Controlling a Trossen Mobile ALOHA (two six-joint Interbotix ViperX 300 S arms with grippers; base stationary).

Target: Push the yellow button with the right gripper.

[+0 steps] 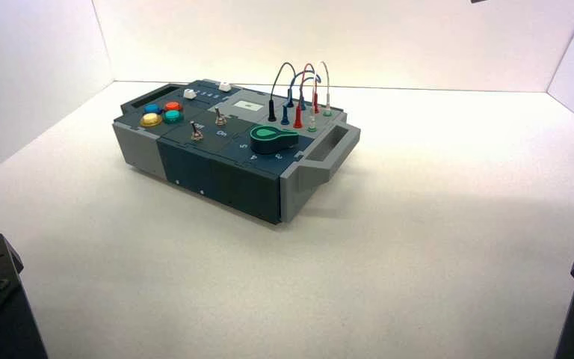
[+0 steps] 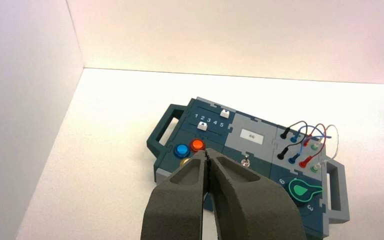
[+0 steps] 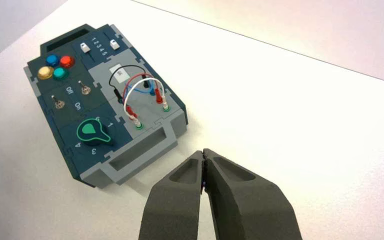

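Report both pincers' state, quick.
Left pincer: closed, nothing held, near side of the table.
Right pincer: closed, nothing held, near side too.

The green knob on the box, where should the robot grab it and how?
I'd come from above and close the right gripper's fingers on the two long sides of the knob's narrow pointer. The knob stands up from the box's top, and its round end tapers into that slim handle, which looks easier to pinch.
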